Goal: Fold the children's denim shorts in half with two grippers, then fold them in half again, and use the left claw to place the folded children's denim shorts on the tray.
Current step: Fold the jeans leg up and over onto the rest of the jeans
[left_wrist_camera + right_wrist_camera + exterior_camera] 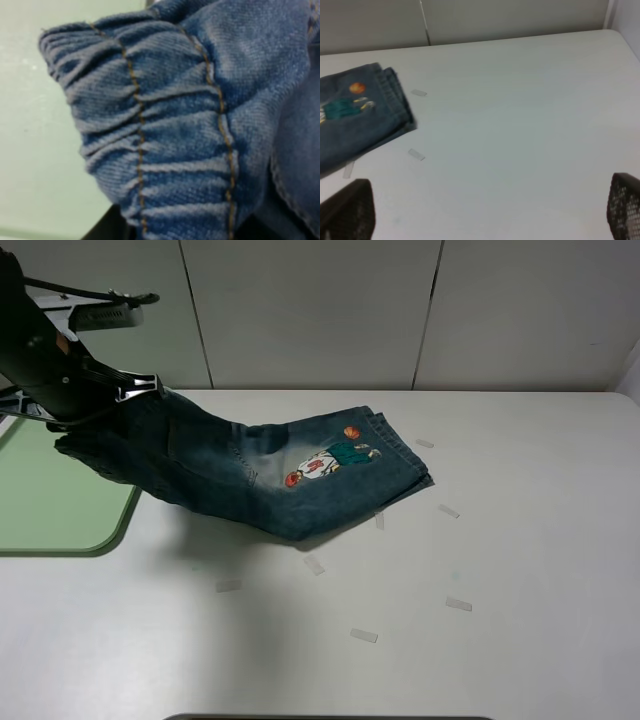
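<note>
Jaws of the left claw (128, 396) pinch the children's denim shorts (270, 475) by the waistband, hems resting on the desk (500, 570) — right gripper (485, 210) wide, empty. Placing step, apparently: carry left over the tray (50, 510), then release.

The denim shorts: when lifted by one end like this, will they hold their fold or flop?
Probably floppy: the denim shorts sag from the raised waistband end down to the table. The leg end lies on the table, so it would likely drag rather than lift clean. Layered hems there look slightly offset, so the fold may slip.
</note>
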Robot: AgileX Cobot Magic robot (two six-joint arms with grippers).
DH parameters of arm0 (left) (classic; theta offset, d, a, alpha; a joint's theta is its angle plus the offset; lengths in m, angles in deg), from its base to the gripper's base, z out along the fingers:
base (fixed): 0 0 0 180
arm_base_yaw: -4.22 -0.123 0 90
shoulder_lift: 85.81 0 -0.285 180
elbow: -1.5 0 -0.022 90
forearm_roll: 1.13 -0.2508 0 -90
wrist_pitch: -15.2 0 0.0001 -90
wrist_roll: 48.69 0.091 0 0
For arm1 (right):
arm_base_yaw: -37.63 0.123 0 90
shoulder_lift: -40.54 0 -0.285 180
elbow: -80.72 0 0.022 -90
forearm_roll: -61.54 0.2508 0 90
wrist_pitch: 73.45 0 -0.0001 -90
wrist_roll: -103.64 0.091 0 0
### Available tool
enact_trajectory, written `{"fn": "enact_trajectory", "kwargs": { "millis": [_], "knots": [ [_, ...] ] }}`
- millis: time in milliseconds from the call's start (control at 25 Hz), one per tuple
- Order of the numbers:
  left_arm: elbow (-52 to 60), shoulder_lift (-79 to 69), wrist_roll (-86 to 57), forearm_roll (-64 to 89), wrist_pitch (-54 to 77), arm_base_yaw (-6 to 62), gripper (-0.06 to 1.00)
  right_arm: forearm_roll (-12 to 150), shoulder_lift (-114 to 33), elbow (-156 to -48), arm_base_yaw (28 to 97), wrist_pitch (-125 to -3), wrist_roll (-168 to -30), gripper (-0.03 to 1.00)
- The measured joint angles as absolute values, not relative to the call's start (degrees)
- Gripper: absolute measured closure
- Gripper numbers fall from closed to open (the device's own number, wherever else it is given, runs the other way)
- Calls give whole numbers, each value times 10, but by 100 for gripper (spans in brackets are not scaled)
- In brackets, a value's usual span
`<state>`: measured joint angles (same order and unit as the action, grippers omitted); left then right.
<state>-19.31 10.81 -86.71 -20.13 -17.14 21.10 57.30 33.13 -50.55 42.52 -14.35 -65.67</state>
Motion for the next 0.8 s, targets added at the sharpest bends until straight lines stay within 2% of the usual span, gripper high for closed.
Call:
{"fn": "enact_trajectory", "kwargs": {
  "millis": [480,800],
  "knots": [
    [-194,3,-840,-203,-277,211,70,573,331,-506,425,-143,-657,27],
    [-194,32,-849,-173,-233,211,70,573,331,-506,425,-143,-657,27]
  ]
}}
